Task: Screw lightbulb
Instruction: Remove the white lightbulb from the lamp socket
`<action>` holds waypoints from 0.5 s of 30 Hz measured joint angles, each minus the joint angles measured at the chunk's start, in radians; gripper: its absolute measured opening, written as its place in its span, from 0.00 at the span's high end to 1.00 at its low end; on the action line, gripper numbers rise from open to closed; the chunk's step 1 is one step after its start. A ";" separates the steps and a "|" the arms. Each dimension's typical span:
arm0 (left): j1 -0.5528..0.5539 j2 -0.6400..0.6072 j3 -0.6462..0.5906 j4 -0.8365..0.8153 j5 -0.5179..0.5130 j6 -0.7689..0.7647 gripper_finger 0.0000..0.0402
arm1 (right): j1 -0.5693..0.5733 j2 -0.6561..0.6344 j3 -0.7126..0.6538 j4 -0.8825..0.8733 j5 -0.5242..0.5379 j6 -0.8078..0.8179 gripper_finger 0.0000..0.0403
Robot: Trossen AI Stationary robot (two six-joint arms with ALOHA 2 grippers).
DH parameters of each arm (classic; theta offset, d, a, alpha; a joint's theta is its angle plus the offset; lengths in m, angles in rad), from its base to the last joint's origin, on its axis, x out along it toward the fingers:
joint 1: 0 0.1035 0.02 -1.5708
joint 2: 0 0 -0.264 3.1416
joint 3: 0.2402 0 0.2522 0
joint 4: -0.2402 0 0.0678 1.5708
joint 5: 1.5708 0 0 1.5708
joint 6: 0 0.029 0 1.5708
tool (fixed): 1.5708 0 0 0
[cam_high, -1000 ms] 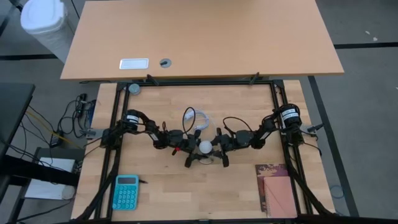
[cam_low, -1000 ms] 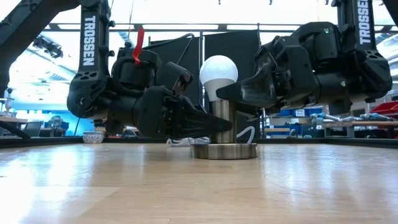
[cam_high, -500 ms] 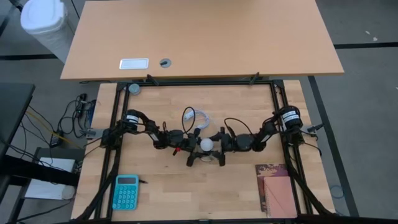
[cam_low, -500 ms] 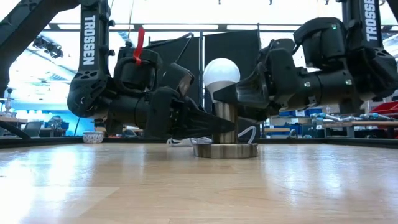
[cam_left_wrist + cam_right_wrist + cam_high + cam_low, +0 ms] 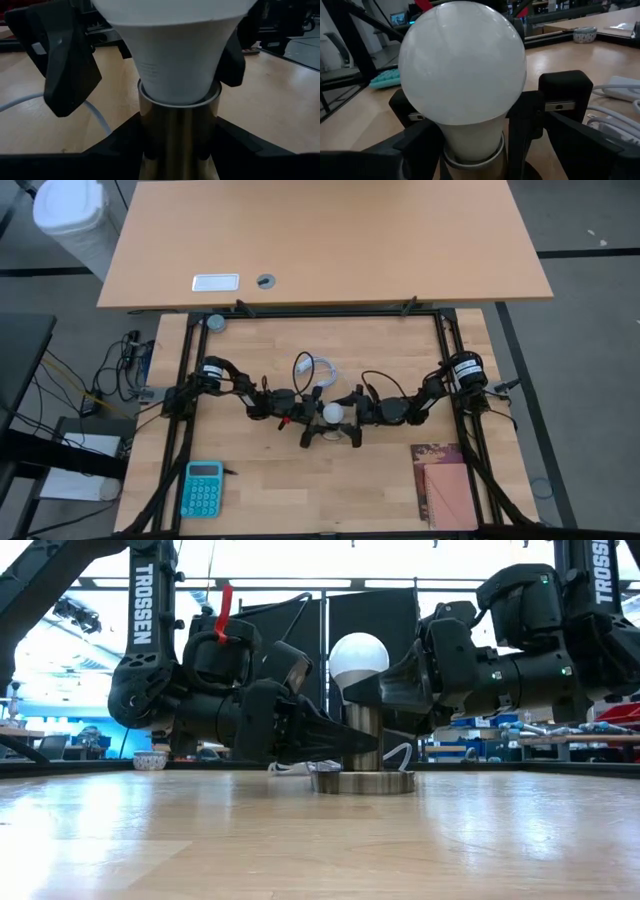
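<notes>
The white lightbulb [image 5: 358, 653] stands upright with its neck in the brass tube [image 5: 361, 736] of a socket, whose round flat base [image 5: 362, 782] rests on the table. It shows at the table's middle in the high view [image 5: 331, 413]. My left gripper [image 5: 345, 743] comes from the left, low, and is shut on the tube. My right gripper [image 5: 378, 692] comes from the right, higher. It is open, with one finger on either side of the bulb's tapering neck [image 5: 177, 70]. Whether these fingers touch the neck, I cannot tell. My left gripper pinches the socket's brass tube [image 5: 180, 135] between its two fingers [image 5: 125, 145], just below the tube's rim. The fingers come level from the table's left side. The socket stands upright with its base on the table.
A coiled white cable [image 5: 312, 370] lies just beyond the socket. A teal calculator [image 5: 203, 488] lies at the near left and a reddish booklet [image 5: 445, 478] at the near right. A second desk [image 5: 320, 240] stands behind the table.
My right gripper has opened wider around the bulb's neck and has turned a little. My left gripper has kept its hold on the tube.
</notes>
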State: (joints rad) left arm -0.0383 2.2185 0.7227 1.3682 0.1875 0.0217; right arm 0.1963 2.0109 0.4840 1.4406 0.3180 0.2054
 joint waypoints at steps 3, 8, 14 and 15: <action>0.000 0.000 0.001 -0.002 0.000 -0.003 0.52 | 0.000 -0.004 -0.017 0.006 -0.007 0.020 0.16; 0.000 0.000 0.002 -0.003 -0.017 -0.009 0.52 | 0.001 -0.057 -0.072 -0.010 -0.007 0.038 0.16; 0.000 -0.001 0.000 -0.003 -0.060 -0.011 0.52 | 0.001 -0.129 -0.147 -0.014 0.045 0.037 0.16; -0.001 -0.001 0.000 -0.003 -0.066 -0.013 0.52 | 0.001 -0.138 -0.160 -0.015 0.059 0.043 0.16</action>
State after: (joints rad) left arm -0.0391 2.2177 0.7223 1.3647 0.1218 0.0091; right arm 0.1977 1.8731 0.3244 1.4259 0.3767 0.2486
